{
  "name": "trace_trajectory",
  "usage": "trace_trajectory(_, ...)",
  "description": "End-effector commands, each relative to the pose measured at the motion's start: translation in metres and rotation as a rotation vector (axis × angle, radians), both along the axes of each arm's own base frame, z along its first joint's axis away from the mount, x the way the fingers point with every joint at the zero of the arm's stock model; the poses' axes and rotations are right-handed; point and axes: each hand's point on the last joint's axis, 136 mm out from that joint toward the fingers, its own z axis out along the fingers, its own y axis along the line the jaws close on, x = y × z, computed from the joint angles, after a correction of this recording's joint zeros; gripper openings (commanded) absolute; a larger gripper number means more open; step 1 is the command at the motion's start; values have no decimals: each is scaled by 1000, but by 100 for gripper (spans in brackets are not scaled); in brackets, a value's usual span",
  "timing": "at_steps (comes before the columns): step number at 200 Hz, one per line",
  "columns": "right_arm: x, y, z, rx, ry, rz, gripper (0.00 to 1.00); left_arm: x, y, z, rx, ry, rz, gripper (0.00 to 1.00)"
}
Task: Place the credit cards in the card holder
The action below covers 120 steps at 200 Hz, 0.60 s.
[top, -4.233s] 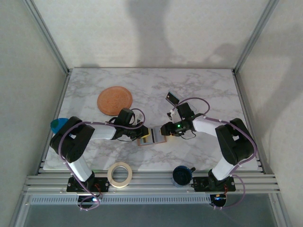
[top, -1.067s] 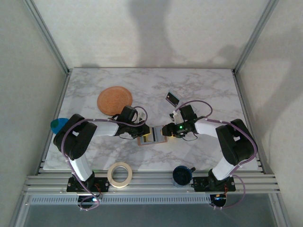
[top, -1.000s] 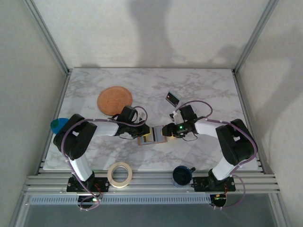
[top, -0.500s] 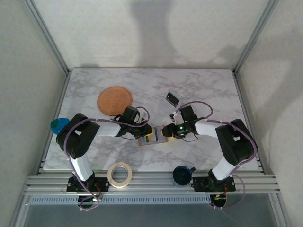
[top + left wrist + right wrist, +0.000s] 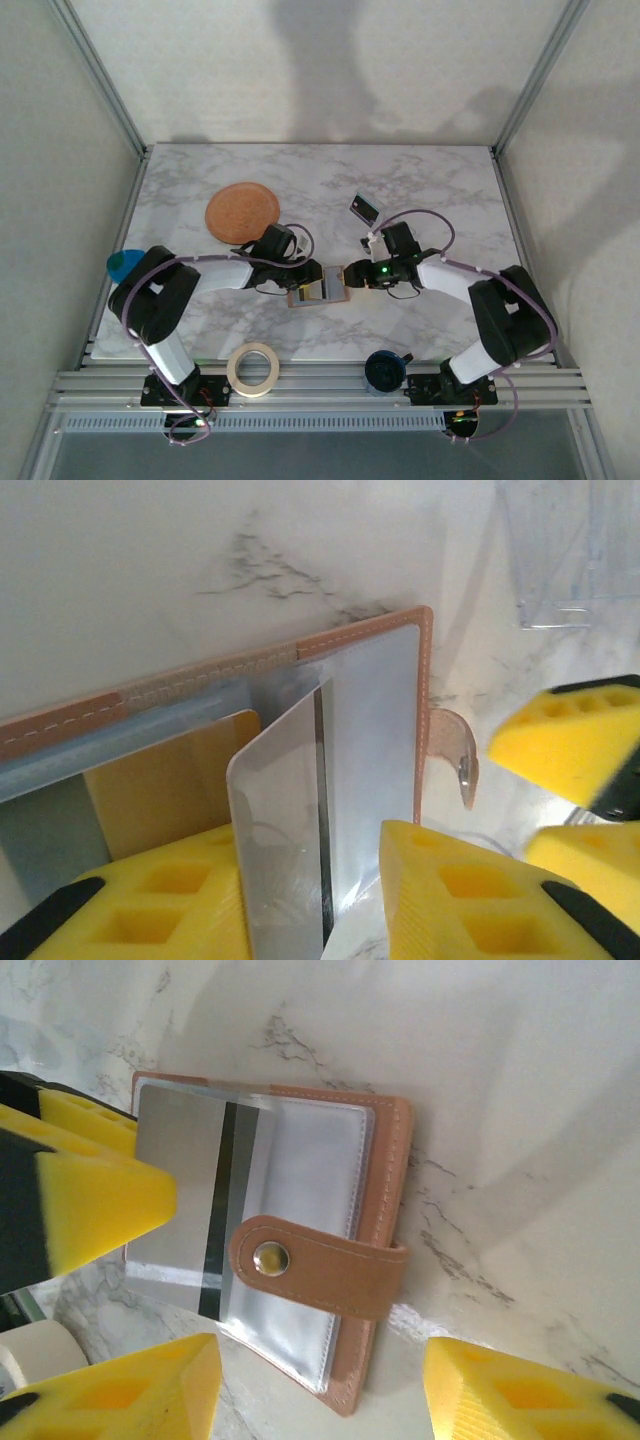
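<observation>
- I'm seeing the whitish card point(image 5: 185, 1150) sliding further over the card holder point(image 5: 385, 1150) than before; I cannot tell whether the left gripper point(image 5: 320, 865) is gripping it.
- My right gripper point(image 5: 325, 1380) is hovering, spread wide.

Marble table point(image 5: 430, 180): orange-brown disc point(image 5: 241, 212) beyond and left of the left gripper point(image 5: 311, 283); tape roll point(image 5: 252, 368) nearer, leftward; dark blue round object point(image 5: 384, 370) nearer than the right gripper point(image 5: 349, 275).
</observation>
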Motion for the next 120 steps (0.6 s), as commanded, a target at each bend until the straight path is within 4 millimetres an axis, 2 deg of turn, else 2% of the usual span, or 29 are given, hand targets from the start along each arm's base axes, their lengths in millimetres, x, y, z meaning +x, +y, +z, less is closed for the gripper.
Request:
trace_trajectory(1,-1,-5,1,-122,-80,8,61,0,23,-5,135,-12,39,35)
trace_trajectory(28,-1,-2,4,-230,-144,11,68,0,29,-5,154,-24,60,36)
trace_trajectory(66,-3,14,7,-301,-198,18,72,-2,42,-7,166,-35,106,35)
trace_trajectory(96,-5,29,9,-283,-220,7,74,-3,47,2,147,-55,121,37)
trace_trajectory(120,-4,29,11,-287,-218,-8,74,-3,57,4,149,-64,148,39)
